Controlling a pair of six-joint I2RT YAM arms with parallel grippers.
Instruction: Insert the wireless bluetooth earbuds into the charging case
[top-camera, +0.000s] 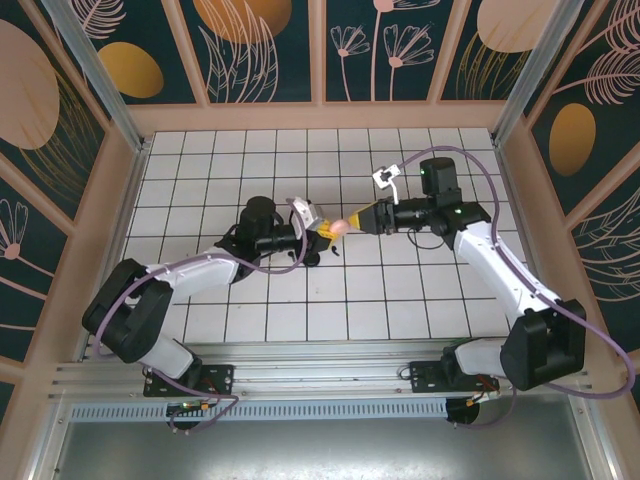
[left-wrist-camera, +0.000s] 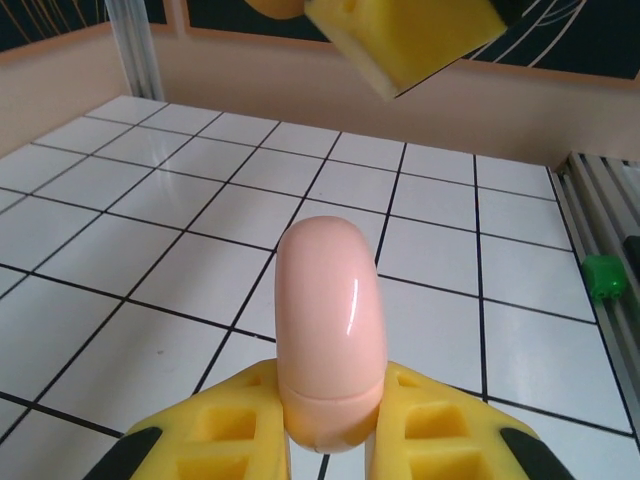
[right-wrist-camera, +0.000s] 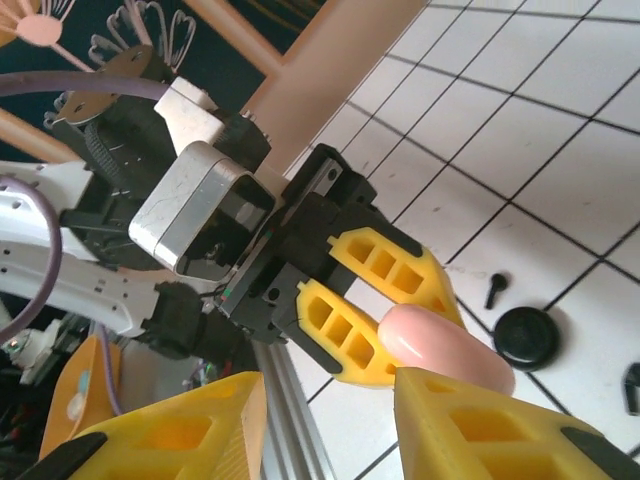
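Nearest the arm bases, the right wrist view shows a small black short-stemmed earbud (right-wrist-camera: 495, 289) lying loose on the white tiled floor (right-wrist-camera: 560, 150), just beside a black round disc (right-wrist-camera: 527, 337).

Above them, the left gripper (left-wrist-camera: 330, 425) is clenched on the base of a closed, glossy pale pink capsule-shaped charging case (left-wrist-camera: 330, 310), held clear of the tiles.

Just to its right, the right gripper (right-wrist-camera: 330, 420) has its jaws apart near the case's free end.

Risk: an off-centre pinch on the smooth shell could twist it or squeeze it out of the grasp.

The left wrist view shows the lid seam just above the fingers. The right wrist view shows the items on the floor instead.
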